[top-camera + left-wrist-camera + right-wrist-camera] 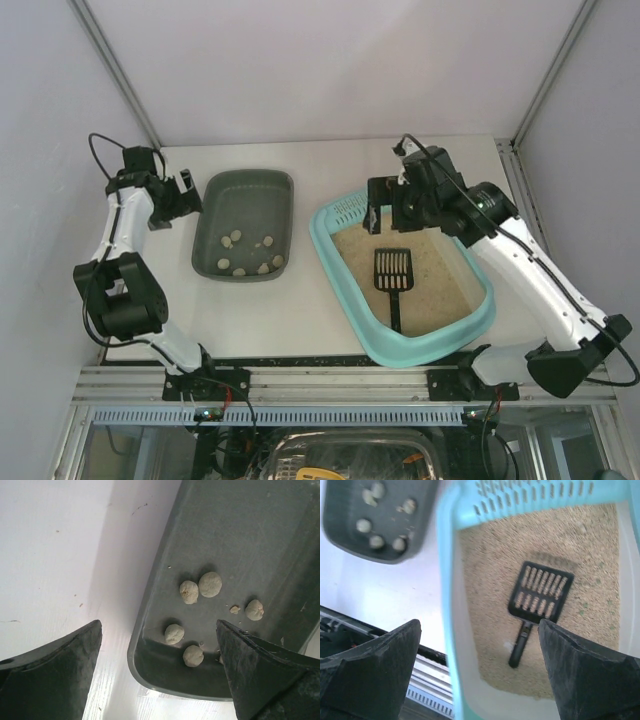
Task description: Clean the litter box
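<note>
Our left gripper [159, 630] fills the left wrist view's foreground, spread wide and empty, above the corner of a small dark grey-green plastic tray [165, 555]. The tray holds pale round clumps [210, 584] and rests on the white surface [50, 555]. From the right wrist we see our right gripper [480, 625], equally wide and empty, above the large rounded turquoise plastic litter box [447, 555], where a black slotted plastic scoop [541, 596] lies flat on tan litter [490, 570]. From above, the litter box sits right of the tray, apart from it, its slotted grille end [347, 208] farthest from us.
</note>
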`<state>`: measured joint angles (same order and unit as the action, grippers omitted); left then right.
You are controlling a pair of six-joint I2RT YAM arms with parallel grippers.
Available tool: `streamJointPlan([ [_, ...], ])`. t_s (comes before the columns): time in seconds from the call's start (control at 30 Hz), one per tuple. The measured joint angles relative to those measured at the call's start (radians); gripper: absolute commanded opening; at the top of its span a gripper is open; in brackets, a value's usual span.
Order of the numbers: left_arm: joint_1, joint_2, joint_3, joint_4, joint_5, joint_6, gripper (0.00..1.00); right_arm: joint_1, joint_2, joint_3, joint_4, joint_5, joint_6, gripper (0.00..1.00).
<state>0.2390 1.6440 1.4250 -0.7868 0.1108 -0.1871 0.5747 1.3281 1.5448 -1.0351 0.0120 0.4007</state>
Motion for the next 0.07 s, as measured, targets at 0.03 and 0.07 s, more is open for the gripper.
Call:
streamJointPlan([
  [0.03,0.000,0.001,0.004,-0.009,0.000,0.003,1.00,0.039,0.000,0.038,-0.016,0.042,0.019,1.00],
  [0.07,0.000,0.002,0.010,-0.014,0.000,0.006,1.00,0.072,0.002,0.077,-0.037,0.082,0.043,1.00],
])
